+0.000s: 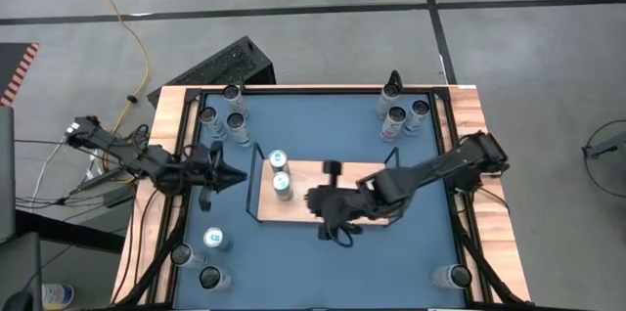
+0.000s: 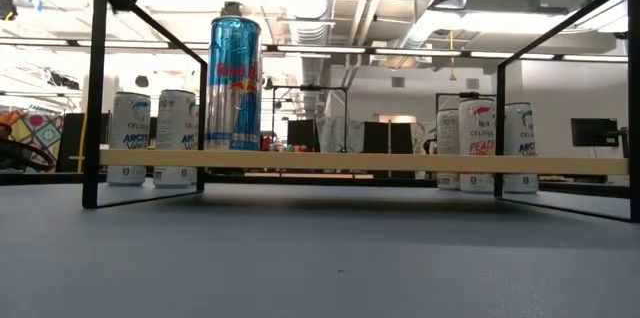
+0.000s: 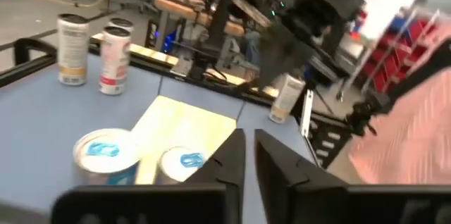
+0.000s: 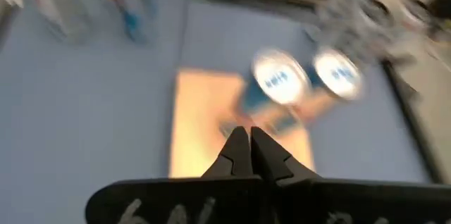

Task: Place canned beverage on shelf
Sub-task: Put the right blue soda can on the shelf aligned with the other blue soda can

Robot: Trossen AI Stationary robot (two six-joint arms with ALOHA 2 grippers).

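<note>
From table height, the shelf (image 2: 350, 162) stood nearest, mid-table (image 1: 411, 252), with two cans (image 1: 280, 174) upright at its left end. Above its middle hung the right gripper (image 1: 333, 225), fingers pressed together and empty. The left gripper (image 1: 233, 178) hovered just off the shelf's left rail, fingers nearly touching, holding nothing. More cans (image 1: 403, 117) stood in the table's corners beyond.

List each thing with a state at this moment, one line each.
Left gripper: shut, empty, beside the shelf's left end.
Right gripper: shut, empty, over the shelf.
Shelf: holds two upright cans.
Two cans on the shelf: upright, side by side at the left end.
Can by the left gripper: upright on the table.
</note>
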